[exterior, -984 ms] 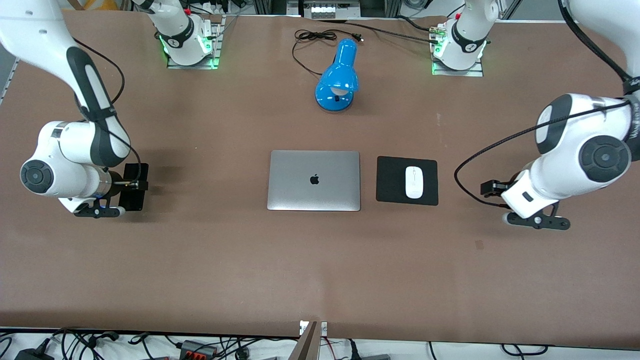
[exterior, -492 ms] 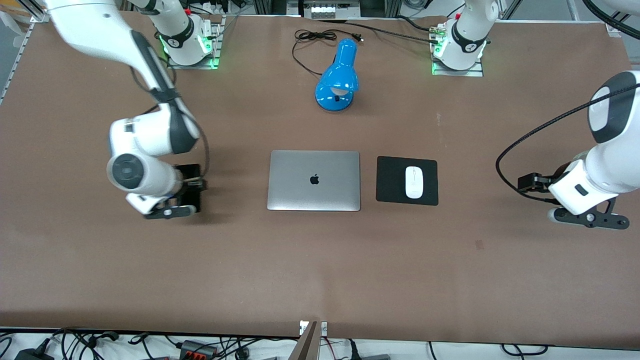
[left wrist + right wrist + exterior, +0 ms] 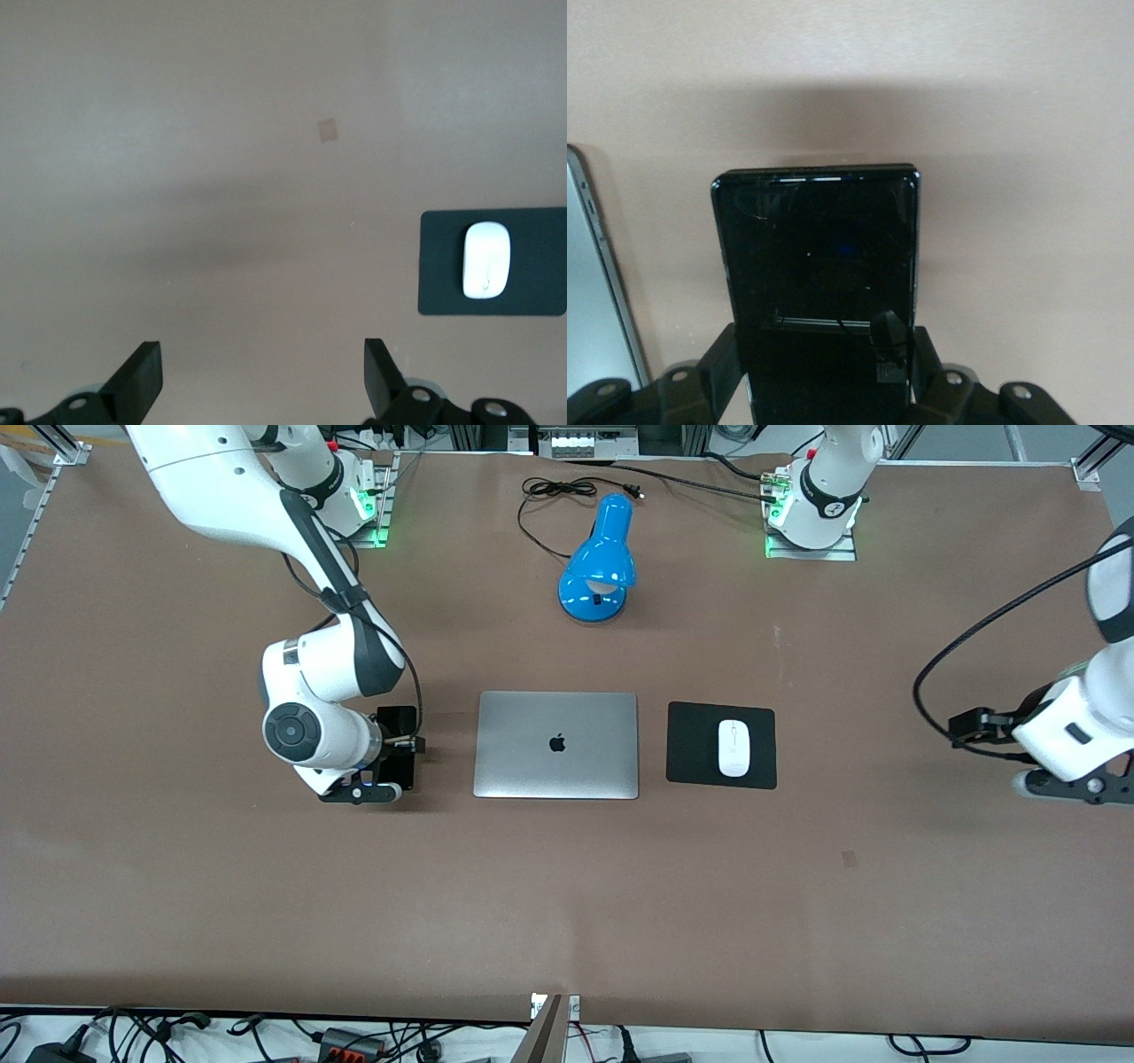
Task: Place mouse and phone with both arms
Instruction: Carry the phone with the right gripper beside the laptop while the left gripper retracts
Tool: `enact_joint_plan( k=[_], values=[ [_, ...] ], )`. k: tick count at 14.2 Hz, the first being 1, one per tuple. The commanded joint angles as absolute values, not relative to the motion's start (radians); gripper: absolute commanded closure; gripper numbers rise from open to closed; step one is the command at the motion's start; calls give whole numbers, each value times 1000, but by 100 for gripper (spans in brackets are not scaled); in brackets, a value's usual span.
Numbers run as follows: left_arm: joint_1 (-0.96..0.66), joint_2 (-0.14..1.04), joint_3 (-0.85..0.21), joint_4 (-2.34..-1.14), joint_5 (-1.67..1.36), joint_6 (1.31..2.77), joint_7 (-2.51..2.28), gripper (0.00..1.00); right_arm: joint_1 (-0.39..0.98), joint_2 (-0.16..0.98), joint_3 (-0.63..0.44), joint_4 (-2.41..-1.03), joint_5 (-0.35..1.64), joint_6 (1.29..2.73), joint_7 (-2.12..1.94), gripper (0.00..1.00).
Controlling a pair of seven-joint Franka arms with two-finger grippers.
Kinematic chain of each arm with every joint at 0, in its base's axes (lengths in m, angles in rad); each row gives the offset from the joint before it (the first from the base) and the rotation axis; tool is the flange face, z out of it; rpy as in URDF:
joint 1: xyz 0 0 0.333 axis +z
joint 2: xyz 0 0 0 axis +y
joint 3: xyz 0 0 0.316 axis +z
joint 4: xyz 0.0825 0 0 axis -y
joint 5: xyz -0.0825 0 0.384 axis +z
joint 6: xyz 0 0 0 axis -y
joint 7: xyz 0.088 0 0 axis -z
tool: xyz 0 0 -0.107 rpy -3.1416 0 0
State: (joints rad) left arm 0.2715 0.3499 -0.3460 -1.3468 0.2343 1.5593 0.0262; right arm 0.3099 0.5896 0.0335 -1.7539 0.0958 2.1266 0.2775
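Note:
The black phone (image 3: 398, 726) is held in my right gripper (image 3: 396, 751), just above the table beside the laptop's edge toward the right arm's end. In the right wrist view the phone (image 3: 815, 257) sits between the fingers of my right gripper (image 3: 824, 354), which is shut on its sides. The white mouse (image 3: 733, 747) lies on the black mouse pad (image 3: 687, 755). My left gripper (image 3: 967, 728) is open and empty over bare table toward the left arm's end. In the left wrist view my left gripper (image 3: 261, 354) shows its jaws wide apart, with the mouse (image 3: 485, 258) farther off.
A closed silver laptop (image 3: 556, 744) lies mid-table between phone and mouse pad; its edge shows in the right wrist view (image 3: 585, 292). A blue desk lamp (image 3: 601, 562) with a black cord lies farther from the front camera than the laptop. The mouse pad also shows in the left wrist view (image 3: 438, 274).
My right arm has carried the phone across the table to the laptop's side. My left arm has drawn away from the mouse pad toward its own end of the table.

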Motion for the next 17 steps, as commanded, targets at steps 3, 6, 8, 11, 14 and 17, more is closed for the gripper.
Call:
enact_joint_plan(
  k=[3, 6, 8, 11, 14, 17],
  values=[
    [284, 316, -348, -1360, 166, 1531, 57, 0, 376, 638, 28, -1721, 112, 2161, 380, 82],
    [191, 212, -217, -1480, 100, 1566, 48, 0, 391, 661, 28, -1720, 112, 2192, 382, 81],
    [115, 134, -74, -1589, -19, 1650, 46, 0, 411, 664, 28, -1718, 110, 2192, 380, 81],
    [65, 25, -11, -1704, -44, 1769, 41, 0, 419, 675, 28, -1718, 110, 2204, 377, 81],
    [35, 15, 18, -1710, -43, 1769, 41, 0, 423, 681, 28, -1718, 109, 2204, 371, 81],
    [44, 31, 17, -1695, -40, 1756, 52, 0, 426, 683, 28, -1721, 106, 2204, 367, 81]
  ],
)
